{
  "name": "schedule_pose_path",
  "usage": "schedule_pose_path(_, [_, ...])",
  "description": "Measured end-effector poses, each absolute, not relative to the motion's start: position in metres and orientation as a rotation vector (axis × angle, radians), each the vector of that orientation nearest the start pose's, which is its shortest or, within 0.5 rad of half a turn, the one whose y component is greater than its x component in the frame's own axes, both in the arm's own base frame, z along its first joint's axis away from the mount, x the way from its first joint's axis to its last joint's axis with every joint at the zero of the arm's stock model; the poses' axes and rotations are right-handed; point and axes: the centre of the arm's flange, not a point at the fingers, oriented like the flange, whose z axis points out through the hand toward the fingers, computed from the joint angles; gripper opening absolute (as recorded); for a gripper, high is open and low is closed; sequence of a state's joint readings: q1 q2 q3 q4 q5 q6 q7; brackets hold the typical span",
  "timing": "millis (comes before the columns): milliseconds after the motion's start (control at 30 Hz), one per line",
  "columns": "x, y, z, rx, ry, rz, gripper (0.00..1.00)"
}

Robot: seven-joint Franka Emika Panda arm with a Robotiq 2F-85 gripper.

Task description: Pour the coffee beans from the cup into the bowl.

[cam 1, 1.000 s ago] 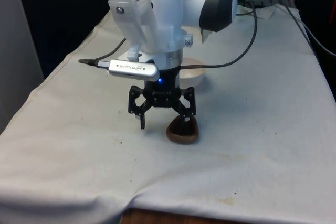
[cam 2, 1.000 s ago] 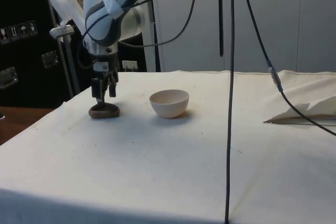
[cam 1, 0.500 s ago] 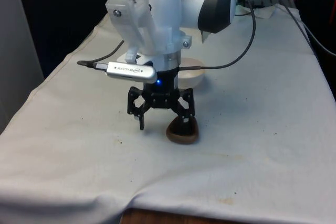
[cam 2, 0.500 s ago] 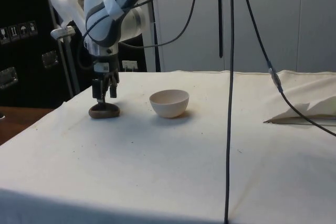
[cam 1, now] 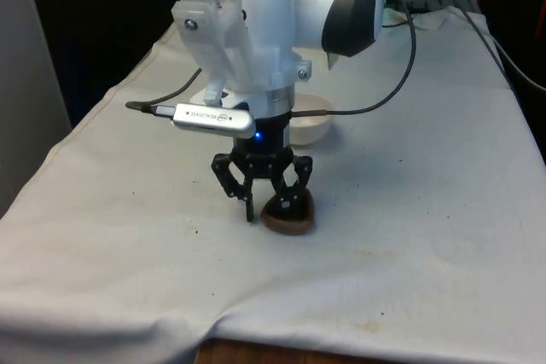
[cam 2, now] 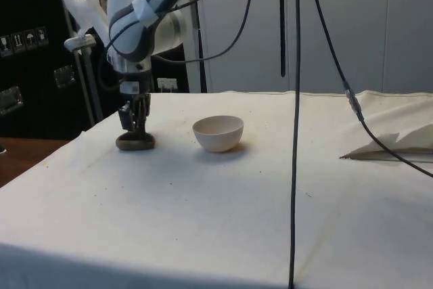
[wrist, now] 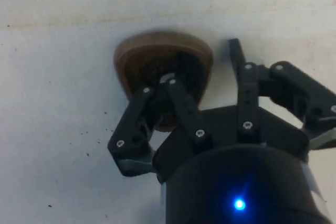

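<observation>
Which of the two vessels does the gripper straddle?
The low brown cup, one finger inside its rim, one outside; the cream bowl stands apart, untouched.

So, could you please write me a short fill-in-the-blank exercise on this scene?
1. The brown cup stands on the white ____.
2. One finger of the tool reaches ____ the cup, while the other stays outside its rim.
3. The pale bowl sits ____ on the table, apart from the cup.
4. In the side view, the bowl lies to the ____ of the cup.

Missing words: cloth; inside; upright; right
</observation>
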State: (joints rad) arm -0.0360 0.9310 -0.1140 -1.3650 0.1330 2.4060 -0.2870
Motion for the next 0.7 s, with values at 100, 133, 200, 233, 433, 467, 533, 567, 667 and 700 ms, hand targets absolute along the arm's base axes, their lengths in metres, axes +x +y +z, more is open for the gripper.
schedule_pose_path(100, [0.7391,-0.0915,0.1689,-3.152,-0.149,-0.179,0.17])
schedule_pose_path(133, [0.7390,-0.0928,0.1690,-3.153,-0.145,-0.179,0.12])
schedule_pose_path(200, [0.7392,-0.0928,0.1694,-3.153,-0.145,-0.181,0.04])
schedule_pose_path(233, [0.7392,-0.0928,0.1694,-3.153,-0.145,-0.181,0.04])
schedule_pose_path(433, [0.7392,-0.0928,0.1694,-3.153,-0.147,-0.181,0.04])
schedule_pose_path(467, [0.7392,-0.0928,0.1694,-3.153,-0.147,-0.181,0.04])
schedule_pose_path(533, [0.7392,-0.0928,0.1694,-3.153,-0.147,-0.181,0.04])
schedule_pose_path(567, [0.7392,-0.0928,0.1694,-3.153,-0.147,-0.181,0.04])
schedule_pose_path(667, [0.7392,-0.0928,0.1694,-3.153,-0.147,-0.181,0.04])
schedule_pose_path(700, [0.7392,-0.0928,0.1694,-3.153,-0.147,-0.181,0.04])
